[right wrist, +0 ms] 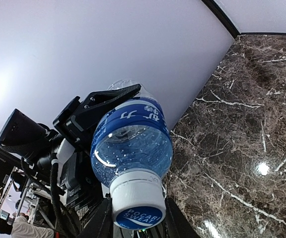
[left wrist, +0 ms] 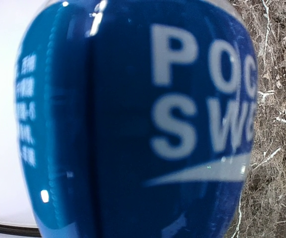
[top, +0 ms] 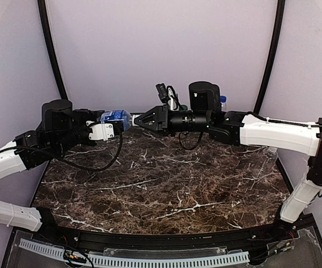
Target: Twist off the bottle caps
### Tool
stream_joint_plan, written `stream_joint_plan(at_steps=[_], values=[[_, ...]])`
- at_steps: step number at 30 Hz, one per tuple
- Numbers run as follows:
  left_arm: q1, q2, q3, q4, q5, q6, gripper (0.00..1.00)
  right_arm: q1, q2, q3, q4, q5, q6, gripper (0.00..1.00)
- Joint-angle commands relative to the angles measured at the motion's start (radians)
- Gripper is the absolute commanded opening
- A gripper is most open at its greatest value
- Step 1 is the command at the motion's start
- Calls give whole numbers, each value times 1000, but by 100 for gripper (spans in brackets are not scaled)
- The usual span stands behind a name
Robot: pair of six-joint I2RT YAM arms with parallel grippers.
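Partly hidden item: blue-labelled bottle [top: 114, 116], held sideways in the air above the far part of the marble table [top: 166, 190]. Body gripped by the left gripper [top: 110, 124], clamped on it. The right wrist view shows only one black finger [right wrist: 108, 101] of the left gripper, laid over the label; the other is behind the bottle. Bottle base out of sight in every view.

Neck end: the white cap [right wrist: 138, 198] is on the neck and points at the right gripper [top: 140, 119]. The right fingers [right wrist: 99, 220] sit at both sides of the cap, not yet clamped on it, their tips cut off at the view's lower edge.

Also present: a second bottle [top: 223, 103], blue-capped, well to the right of the held bottle and mostly covered by the right arm.

Writing: cap top reads "POCARI SWEAT". The left wrist view, filled by the label, gives "POC" over "SWE", the rest cut off. Small side print is blurred and illegible.
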State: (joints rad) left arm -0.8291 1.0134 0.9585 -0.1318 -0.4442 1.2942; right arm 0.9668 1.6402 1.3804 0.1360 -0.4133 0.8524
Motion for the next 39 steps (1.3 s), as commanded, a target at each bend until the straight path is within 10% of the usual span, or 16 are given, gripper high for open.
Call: stream_joint_plan(at_steps=[1, 28, 39], values=[[-13, -33, 0, -43, 45, -19, 36, -7, 23, 13, 57, -23, 7, 32], [-16, -28, 29, -76, 39, -46, 36, -5, -53, -80, 89, -30, 14, 51], [-16, -26, 32, -77, 38, -45, 36, -3, -35, -57, 93, -63, 7, 11]])
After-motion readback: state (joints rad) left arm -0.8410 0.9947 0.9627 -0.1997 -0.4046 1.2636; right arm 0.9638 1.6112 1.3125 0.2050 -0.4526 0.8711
